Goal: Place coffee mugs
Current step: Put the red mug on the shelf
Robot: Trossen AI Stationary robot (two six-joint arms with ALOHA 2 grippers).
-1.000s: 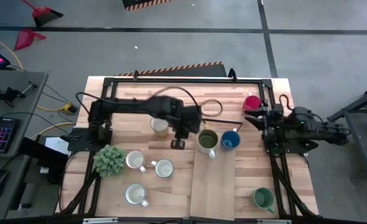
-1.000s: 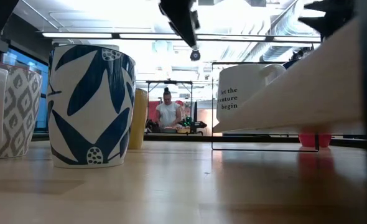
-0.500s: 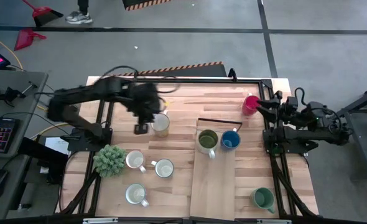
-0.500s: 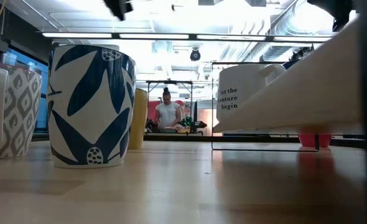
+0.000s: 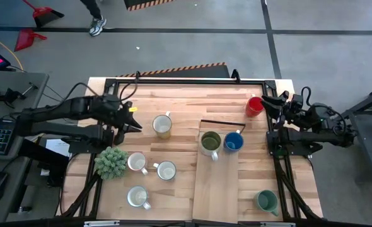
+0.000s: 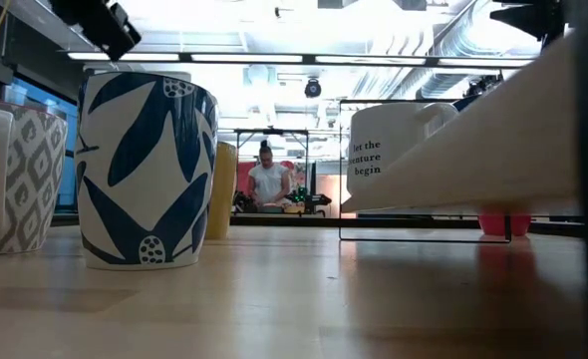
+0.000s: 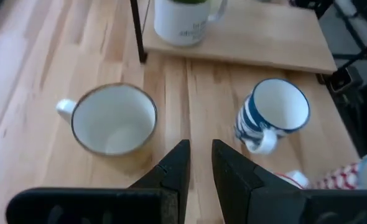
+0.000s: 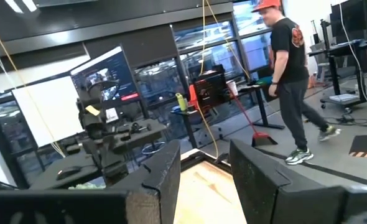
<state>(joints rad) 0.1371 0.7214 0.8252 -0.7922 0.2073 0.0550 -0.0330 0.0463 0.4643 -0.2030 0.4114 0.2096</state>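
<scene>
Desk (image 5: 180, 101): eight mugs. Cream mug (image 5: 162, 126) centre-left; three white mugs (image 5: 136, 162) near-left beside the plant (image 5: 111, 162). Olive mug (image 5: 210, 142) and blue mug (image 5: 233, 141) on the raised board (image 5: 216, 183); red mug (image 5: 255, 105) far right; teal mug (image 5: 267, 201) near right.

Left tool (image 5: 130, 118): left of cream mug, fingers slightly parted, empty.

Right tool (image 5: 275, 101): beside red mug, parted, empty.

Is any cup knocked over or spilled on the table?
No, nothing stands out. Every mug seen from above stands upright, like the cream mug, the olive mug and blue mug on the raised board, and the red mug. No spills show on the table.
</scene>
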